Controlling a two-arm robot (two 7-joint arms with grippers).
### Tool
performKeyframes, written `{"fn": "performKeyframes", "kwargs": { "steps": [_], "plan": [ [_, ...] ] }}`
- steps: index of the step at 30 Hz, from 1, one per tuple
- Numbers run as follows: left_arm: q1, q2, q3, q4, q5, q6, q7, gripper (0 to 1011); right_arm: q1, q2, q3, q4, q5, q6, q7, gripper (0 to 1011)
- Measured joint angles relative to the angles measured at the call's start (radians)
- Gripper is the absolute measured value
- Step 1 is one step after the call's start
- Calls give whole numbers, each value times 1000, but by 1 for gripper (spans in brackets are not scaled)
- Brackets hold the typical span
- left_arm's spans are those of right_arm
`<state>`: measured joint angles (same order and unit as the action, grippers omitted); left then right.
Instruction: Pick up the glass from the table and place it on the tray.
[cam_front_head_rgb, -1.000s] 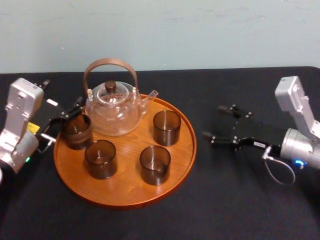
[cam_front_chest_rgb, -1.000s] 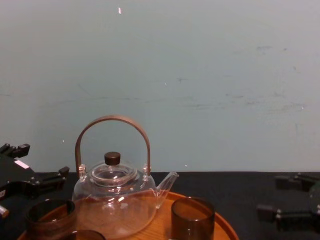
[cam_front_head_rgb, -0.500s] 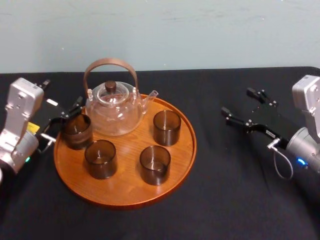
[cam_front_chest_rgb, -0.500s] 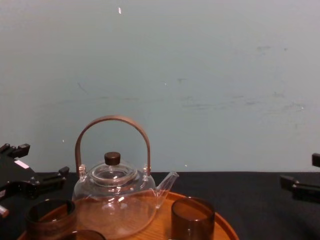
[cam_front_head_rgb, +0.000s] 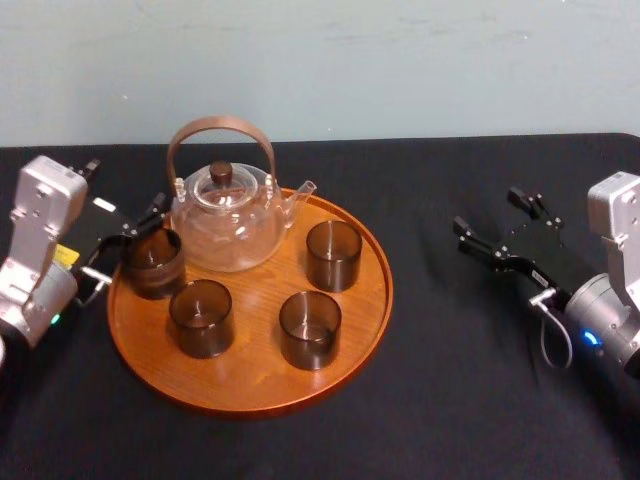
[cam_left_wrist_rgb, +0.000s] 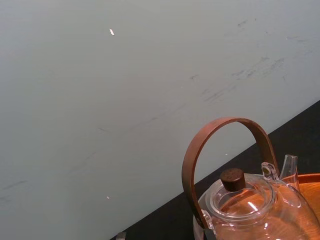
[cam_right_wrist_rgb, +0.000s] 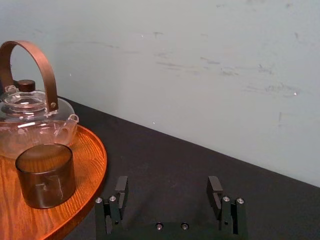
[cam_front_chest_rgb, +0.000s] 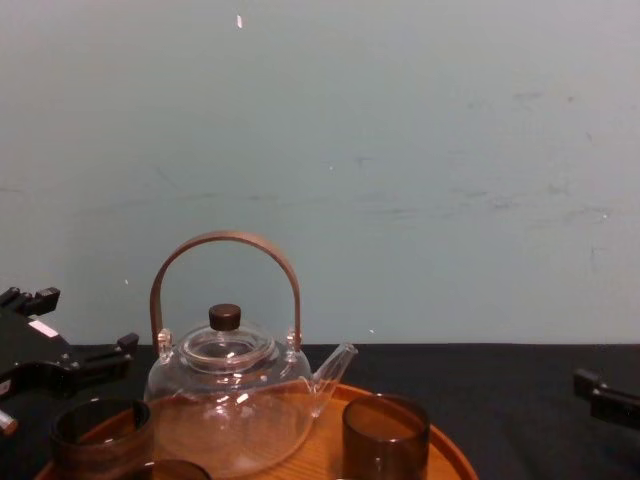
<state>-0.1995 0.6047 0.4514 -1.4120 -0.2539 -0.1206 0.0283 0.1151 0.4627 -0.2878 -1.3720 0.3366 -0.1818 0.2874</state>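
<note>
The round wooden tray (cam_front_head_rgb: 250, 385) holds a clear teapot (cam_front_head_rgb: 225, 220) and several dark smoky glasses. One glass (cam_front_head_rgb: 153, 262) stands at the tray's left rim, just off the fingertips of my left gripper (cam_front_head_rgb: 125, 243), which is open and spread beside it. The chest view shows this glass (cam_front_chest_rgb: 100, 432) low on the left, with the left gripper (cam_front_chest_rgb: 70, 335) behind it. My right gripper (cam_front_head_rgb: 490, 213) hovers open and holds nothing over the black table, well right of the tray. In the right wrist view, the right gripper (cam_right_wrist_rgb: 167, 189) points over bare table, with another glass (cam_right_wrist_rgb: 45, 175) on the tray (cam_right_wrist_rgb: 87, 150) off to the left.
A black cloth covers the table (cam_front_head_rgb: 470, 380), with bare room right of and in front of the tray. A pale wall (cam_front_head_rgb: 400, 60) rises just behind. The teapot's arched brown handle (cam_front_chest_rgb: 225, 245) stands tall at the tray's back left.
My right gripper has drawn back to the right, away from the tray, with its fingers still open. The left gripper, the glasses and the teapot have not moved.
</note>
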Motion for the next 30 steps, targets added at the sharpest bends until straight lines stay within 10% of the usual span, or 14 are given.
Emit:
{"fn": "performKeyframes", "kwargs": {
  "steps": [30],
  "plan": [
    [0, 0, 0, 0, 0, 0, 0, 1001, 3, -8, 2, 10, -5, -4, 1, 1002]
  ]
}}
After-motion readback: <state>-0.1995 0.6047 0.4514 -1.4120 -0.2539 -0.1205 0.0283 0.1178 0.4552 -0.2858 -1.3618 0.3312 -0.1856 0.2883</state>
